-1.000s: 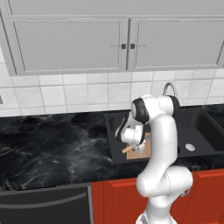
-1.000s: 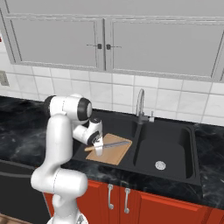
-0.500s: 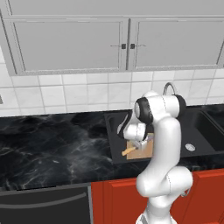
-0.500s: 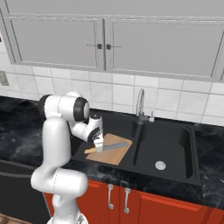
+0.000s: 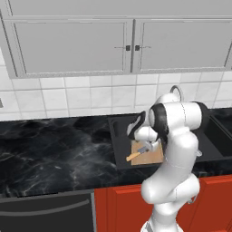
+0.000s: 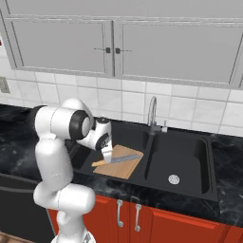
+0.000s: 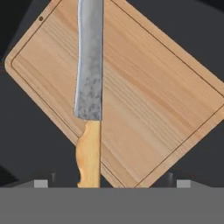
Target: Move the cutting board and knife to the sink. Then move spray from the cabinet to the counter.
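The light wooden cutting board (image 6: 124,168) lies flat in the left basin of the black sink (image 6: 182,159). The knife (image 6: 118,160) rests on it, grey blade on the wood and yellow-orange handle (image 7: 89,157) overhanging the board's edge (image 7: 144,100). My gripper (image 6: 108,154) hangs just above the knife, open, its fingertips (image 7: 52,177) standing wide on either side of the handle and clear of it. From the left base view the knife (image 5: 137,154) lies on the board (image 5: 153,155) just below my gripper (image 5: 150,144). The spray is out of view.
The black marble counter (image 5: 54,149) stretches left of the sink. A curved chrome faucet (image 6: 152,114) rises behind the divider between the two basins. Grey wall cupboards (image 5: 72,45) with shut doors hang above the tiled wall. Red base cabinets (image 6: 156,220) lie below.
The jaws have opened and let go of the knife, which now lies on the cutting board. The hand has lifted slightly.
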